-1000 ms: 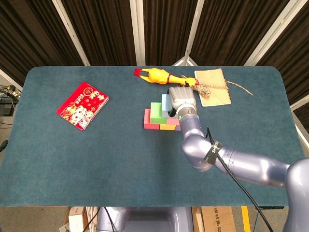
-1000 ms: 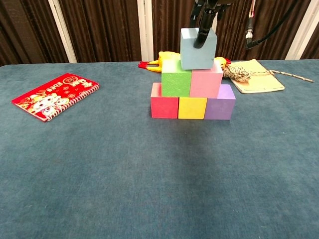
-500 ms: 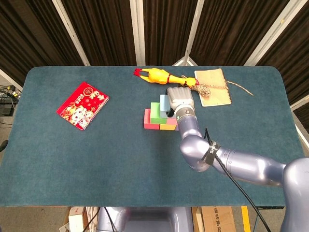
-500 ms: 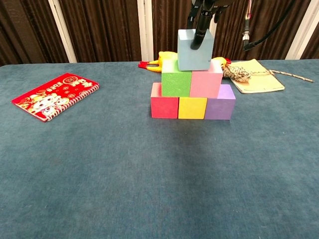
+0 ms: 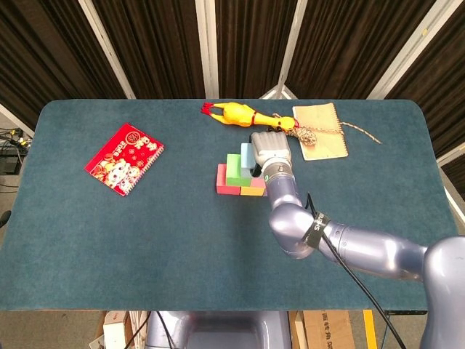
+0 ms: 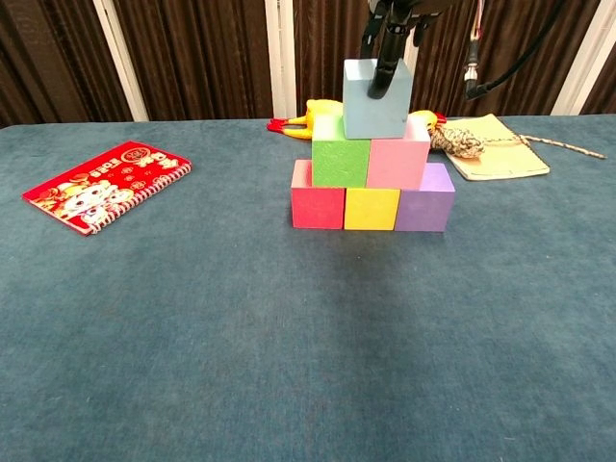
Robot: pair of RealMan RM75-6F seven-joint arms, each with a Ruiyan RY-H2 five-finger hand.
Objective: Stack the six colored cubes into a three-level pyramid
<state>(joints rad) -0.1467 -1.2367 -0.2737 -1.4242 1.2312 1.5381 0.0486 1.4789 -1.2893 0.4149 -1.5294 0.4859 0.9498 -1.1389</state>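
Note:
A three-level stack stands mid-table. Its bottom row is a red cube (image 6: 318,207), a yellow cube (image 6: 371,209) and a purple cube (image 6: 424,207). On them sit a green cube (image 6: 339,164) and a pink cube (image 6: 397,164). A light blue cube (image 6: 361,111) is on top, over the seam between green and pink, and my right hand (image 6: 390,29) grips it from above with a finger down its front face. In the head view the right hand (image 5: 270,149) covers most of the blue cube (image 5: 247,154). I cannot tell whether the cube's full weight rests on the row below. My left hand is out of sight.
A yellow rubber chicken (image 6: 308,117) lies just behind the stack. A tan notebook (image 6: 500,159) with a knotted rope (image 6: 462,142) on it is at the back right. A red spiral notebook (image 6: 101,185) lies at the left.
The right hand has carried the blue cube slightly left and down, bringing it onto the green and pink cubes.

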